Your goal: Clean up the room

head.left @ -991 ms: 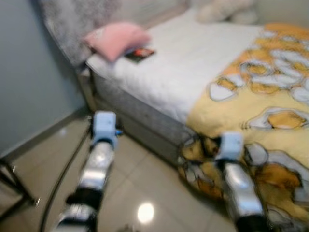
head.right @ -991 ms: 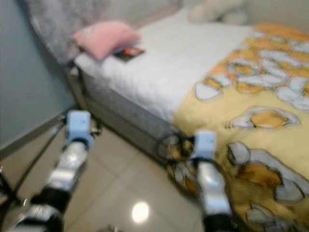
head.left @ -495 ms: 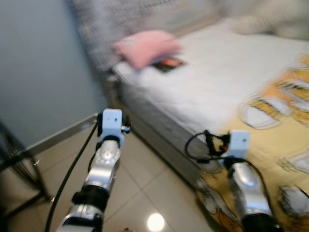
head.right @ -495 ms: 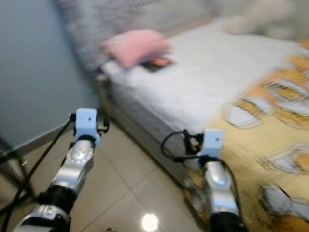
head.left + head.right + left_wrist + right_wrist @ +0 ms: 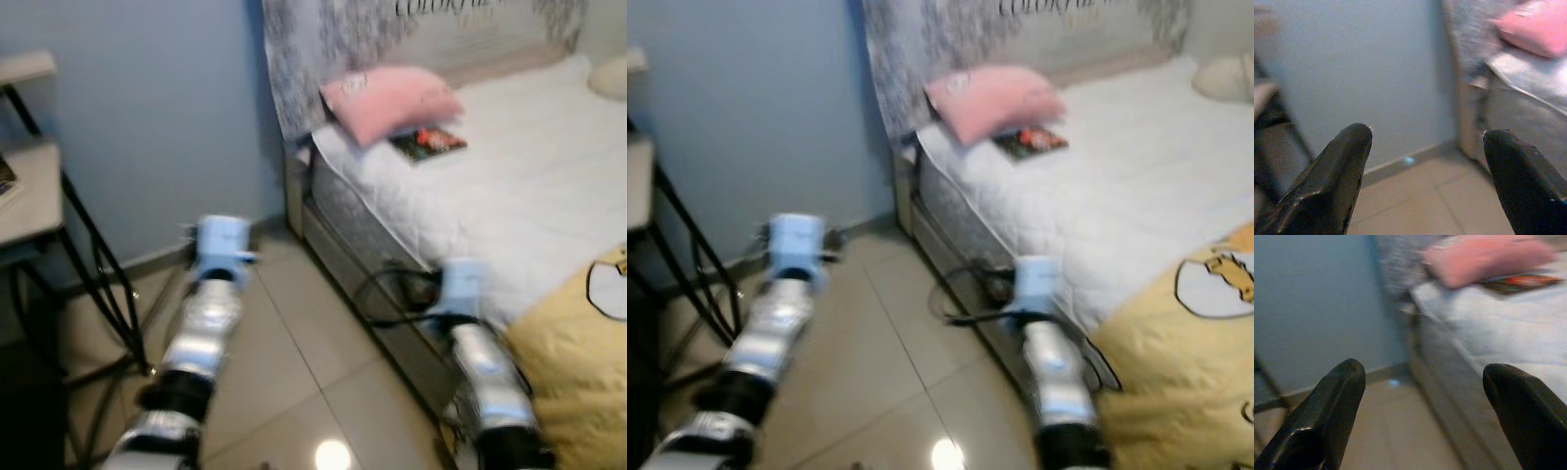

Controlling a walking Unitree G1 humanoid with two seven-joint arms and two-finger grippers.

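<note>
Both the left gripper (image 5: 1425, 166) and right gripper (image 5: 1422, 406) are spread wide and empty, the book (image 5: 428, 143) lies far off on the bed (image 5: 509, 186) by the pillow (image 5: 390, 98), and walking blurred could clip the bed frame.

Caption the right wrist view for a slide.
Open right hand faces a soft pink pillow and dark flat book on the white quilted bed.

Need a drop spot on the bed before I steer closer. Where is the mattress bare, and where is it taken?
Bare white mattress runs from the book toward the yellow blanket. The head end is crowded: the pink pillow lies there with the book beside it. Both grippers, left and right, are open over the floor.
</note>
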